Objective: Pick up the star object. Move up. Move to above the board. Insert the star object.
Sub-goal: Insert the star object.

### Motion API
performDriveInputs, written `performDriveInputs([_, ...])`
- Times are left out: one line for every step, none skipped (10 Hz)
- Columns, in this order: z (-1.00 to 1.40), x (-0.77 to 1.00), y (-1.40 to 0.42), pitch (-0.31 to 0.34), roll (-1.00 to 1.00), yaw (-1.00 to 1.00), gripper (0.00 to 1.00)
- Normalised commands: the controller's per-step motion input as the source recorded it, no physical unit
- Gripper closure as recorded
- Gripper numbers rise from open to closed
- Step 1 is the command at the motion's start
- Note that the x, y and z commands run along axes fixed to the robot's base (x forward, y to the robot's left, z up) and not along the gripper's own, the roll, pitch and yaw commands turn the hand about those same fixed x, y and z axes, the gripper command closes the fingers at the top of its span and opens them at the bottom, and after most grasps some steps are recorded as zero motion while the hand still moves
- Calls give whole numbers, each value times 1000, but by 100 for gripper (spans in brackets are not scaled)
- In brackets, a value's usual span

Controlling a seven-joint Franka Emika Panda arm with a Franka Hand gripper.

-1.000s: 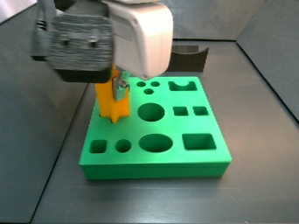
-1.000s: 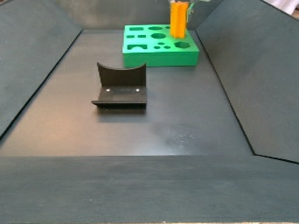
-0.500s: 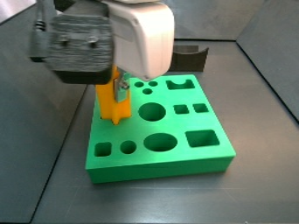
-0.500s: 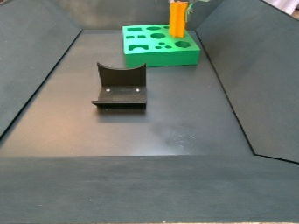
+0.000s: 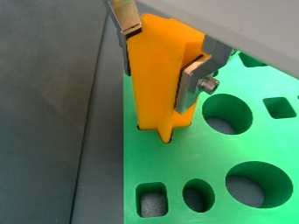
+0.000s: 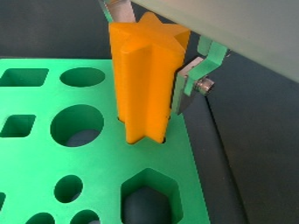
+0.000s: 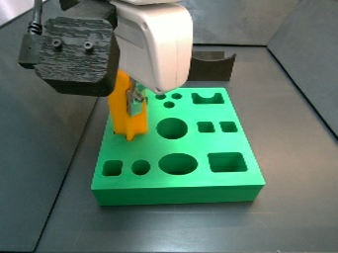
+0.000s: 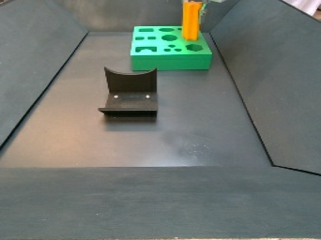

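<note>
The star object (image 5: pixel 158 79) is a tall bright orange prism with ridged sides. It stands upright with its lower end in a hole near one edge of the green board (image 5: pixel 176 166). My gripper (image 5: pixel 158 87) is shut on it, a silver finger (image 5: pixel 193 83) pressed to each side. It shows the same way in the wrist view from the opposite side: star object (image 6: pixel 146 83), board (image 6: pixel 105 166), gripper (image 6: pixel 146 96). In both side views the star object (image 7: pixel 128 117) (image 8: pixel 191 19) rises from the board (image 7: pixel 172 188) (image 8: pixel 170 61) under my wrist.
The dark fixture (image 8: pixel 128 92) stands on the grey floor in front of the board and shows behind the board in a side view (image 7: pixel 211 61). Sloped dark walls enclose the floor on both sides.
In a side view the wrist's dark camera block has shifted slightly to the left. The board, which sat slightly skewed half a second ago, lies square again. The star object stays in place.
</note>
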Motion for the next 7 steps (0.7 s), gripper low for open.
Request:
performDriveInputs([-117,157,0,0,16,-546,100])
performDriveInputs([-94,0,0,0,10,0,100])
performDriveInputs([-537,0,-9,0,179,57,100])
performDriveInputs([-557,0,0,0,164,129,100])
performDriveInputs([-157,0,0,0,33,126,100])
performDriveInputs([-14,0,0,-6,0,0,100])
performDriveInputs([-23,0,0,-27,0,0,100])
